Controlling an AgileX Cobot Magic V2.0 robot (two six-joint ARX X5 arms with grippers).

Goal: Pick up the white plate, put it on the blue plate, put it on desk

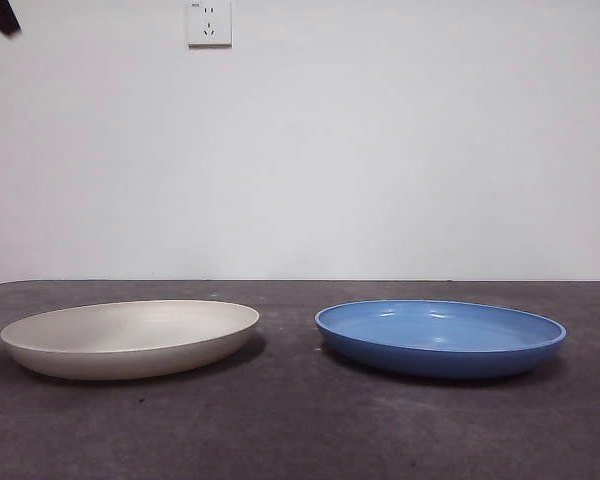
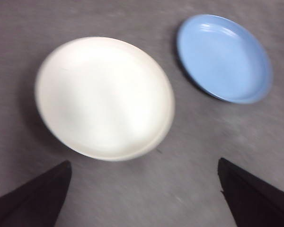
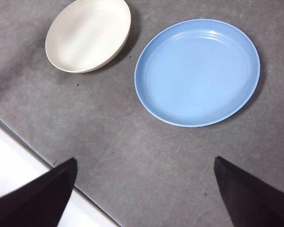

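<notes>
On desk (image 1: 300, 420): white plate (image 1: 130, 338), blue plate (image 1: 440, 337) side by side, apart. Left tool (image 2: 144, 194), right tool (image 3: 144, 191) spread.

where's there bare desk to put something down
Bare desk lies in the gap between the white plate and the blue plate, across the front strip before both, and behind them up to the wall. Nowhere is crowded.

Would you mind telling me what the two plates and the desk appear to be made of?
The white plate: matte, smooth, likely plastic or melamine. The blue plate: glossy with highlights and faint rings, glazed ceramic or plastic. The desk: matte, speckled grey-brown, perhaps laminate.
</notes>
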